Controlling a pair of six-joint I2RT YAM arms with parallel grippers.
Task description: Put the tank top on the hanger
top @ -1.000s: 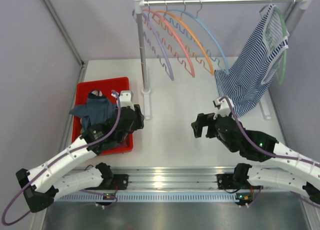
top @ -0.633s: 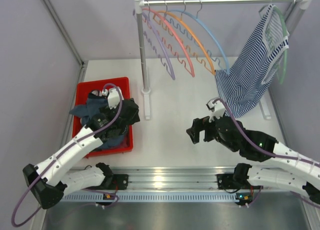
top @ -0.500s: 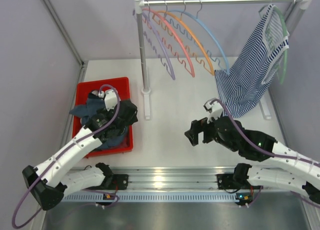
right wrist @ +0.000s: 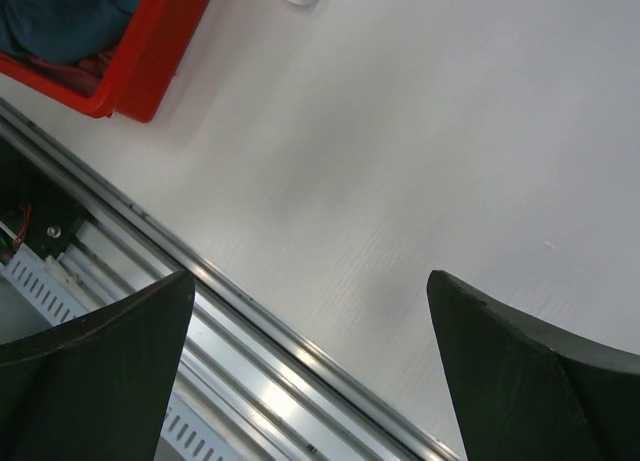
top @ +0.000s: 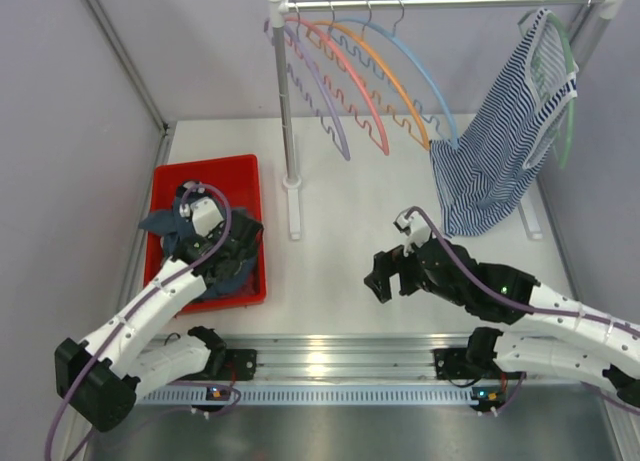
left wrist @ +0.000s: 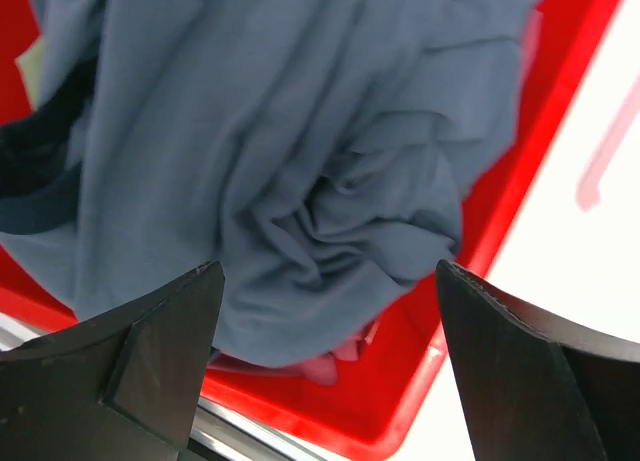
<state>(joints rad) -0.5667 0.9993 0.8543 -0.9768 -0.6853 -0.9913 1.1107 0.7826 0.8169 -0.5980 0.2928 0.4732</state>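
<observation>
The tank top (left wrist: 280, 161) lies crumpled in the red crate (top: 205, 166), filling most of it, with a fold spilling over the crate's left rim. A band of its darker trim shows toward the crate's left side in the left wrist view.

The left claw (left wrist: 330, 271) hangs directly over the crate, pointing down at the bunched middle of the tank top. Its fingers stand wide apart, one on each side of the gathered folds, and nothing is between them. Whether the fingertips touch the cloth cannot be told.

The right claw (right wrist: 310, 276) is well to the right of the crate, above the bare white counter (top: 340, 231). Its fingers are also spread wide and hold nothing.

The hanger (top: 433, 81) hangs by its hook on the rail (top: 450, 0), far beyond the crate and to its right. It is the rightmost of the bare hangers there. Farther right of the crate, a striped top (top: 500, 151) hangs from the same rail.
</observation>
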